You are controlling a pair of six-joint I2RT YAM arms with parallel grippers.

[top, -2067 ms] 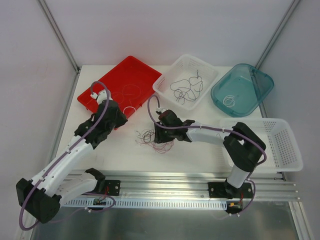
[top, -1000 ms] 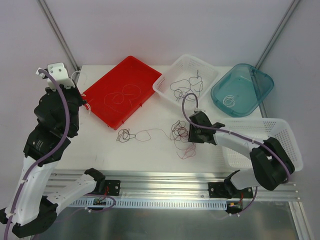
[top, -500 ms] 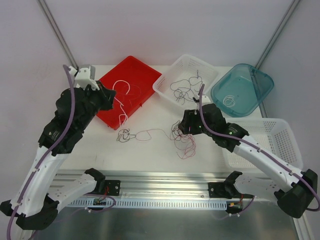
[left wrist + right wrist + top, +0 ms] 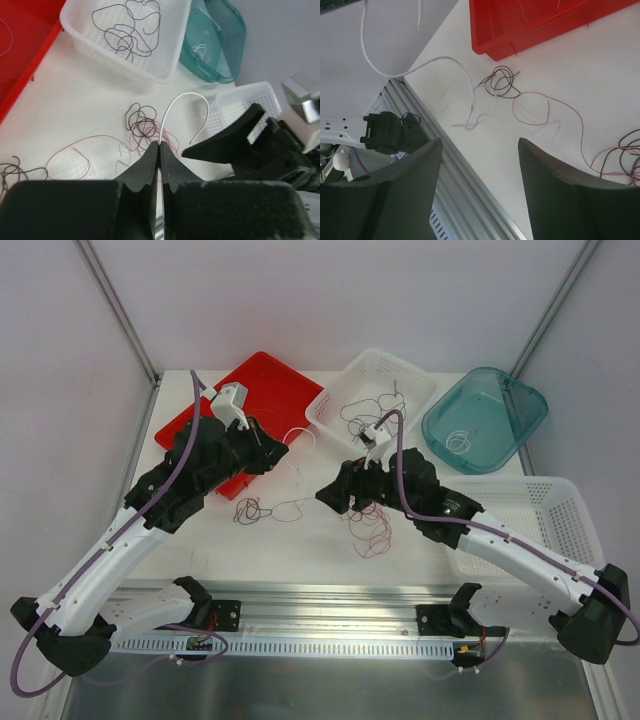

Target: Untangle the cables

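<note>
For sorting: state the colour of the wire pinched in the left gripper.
White; the wire shows best in the left wrist view.

Your white cable [image 4: 186, 94] arches up in a hook, off the desk, pinched partway along in the left gripper [image 4: 159, 149]. At mid-desk a small black knot [image 4: 248, 510] trails a red loop [image 4: 290, 502]. Right of that a red-and-black tangle [image 4: 366, 518] sprawls flat. A black cable [image 4: 368, 420] lies by the far edge, and a whitish coil [image 4: 458, 443] near the far right corner.

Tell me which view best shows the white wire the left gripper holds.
Left wrist: the white wire arcs clearly out of the shut left gripper. Right wrist shows a long trailing stretch; top external shows only a faint strand.
</note>
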